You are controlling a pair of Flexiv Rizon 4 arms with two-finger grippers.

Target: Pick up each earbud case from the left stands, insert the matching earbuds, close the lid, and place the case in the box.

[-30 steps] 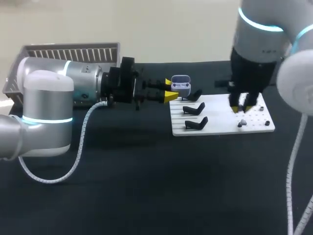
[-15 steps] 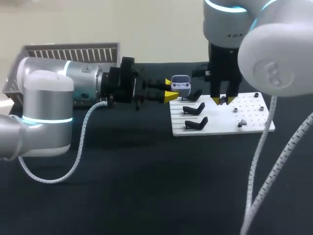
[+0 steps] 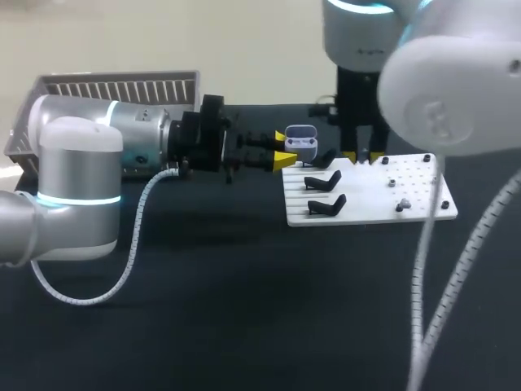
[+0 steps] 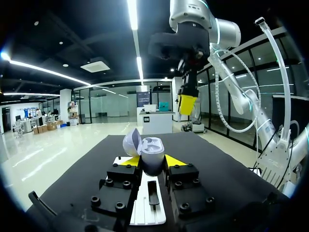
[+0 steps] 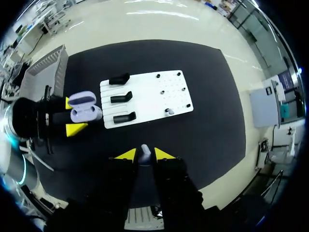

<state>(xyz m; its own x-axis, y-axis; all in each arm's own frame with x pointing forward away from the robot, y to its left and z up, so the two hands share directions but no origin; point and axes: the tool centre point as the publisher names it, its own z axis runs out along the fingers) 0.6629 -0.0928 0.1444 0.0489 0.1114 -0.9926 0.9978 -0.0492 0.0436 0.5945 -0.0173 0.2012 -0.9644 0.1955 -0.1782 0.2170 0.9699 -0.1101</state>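
Note:
A lavender earbud case [image 3: 301, 141] with its lid open is held above the table's back middle; my left gripper [image 3: 286, 149] is shut on its body. In the left wrist view the case [image 4: 153, 151] sits between the yellow tips, lid tilted back. My right gripper [image 3: 364, 156] hangs just right of the case, over the white board [image 3: 366, 213]. In the right wrist view it [image 5: 145, 154] is shut on a small pale earbud [image 5: 144, 152], high above the board [image 5: 145, 89] and the case [image 5: 83, 107]. Another earbud [image 3: 399, 207] lies on the board.
Three black stands [image 3: 323, 181] sit on the board's left part, all without cases. A grey slatted box [image 3: 122, 85] stands at the back left, behind my left arm. Bare black tabletop stretches in front of the board.
My right arm has swung left from over the board's peg holes to just beside the open case. The left arm and the case have not moved.

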